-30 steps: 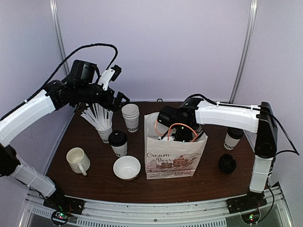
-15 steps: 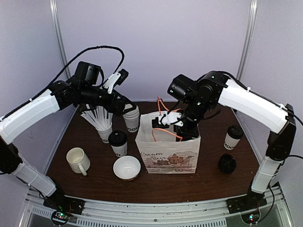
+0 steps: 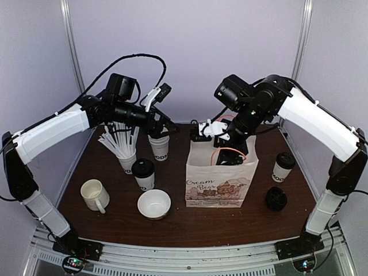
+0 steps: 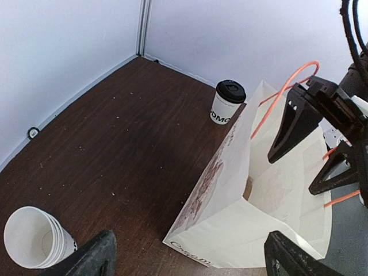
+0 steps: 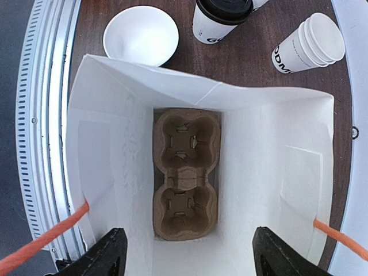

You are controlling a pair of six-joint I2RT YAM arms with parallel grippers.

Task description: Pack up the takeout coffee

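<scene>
One takeout coffee cup, white with a black lid, stands left of the white printed paper bag. The other stands to its right and shows in the left wrist view. The bag stands upright and open, with a brown cardboard cup carrier lying empty at its bottom. My right gripper hangs open over the bag's mouth, holding nothing. My left gripper is open and empty, high over the stack of lidless cups, looking down at the bag's left corner.
A cup of white stirrers stands at the back left. A handled mug and a white bowl sit at the front left. A loose black lid lies right of the bag. Orange bag handles hang near my right fingers.
My right gripper has risen out of the bag and opened wider. The bag has shifted a little to the right. My left arm has swung right toward the bag.
</scene>
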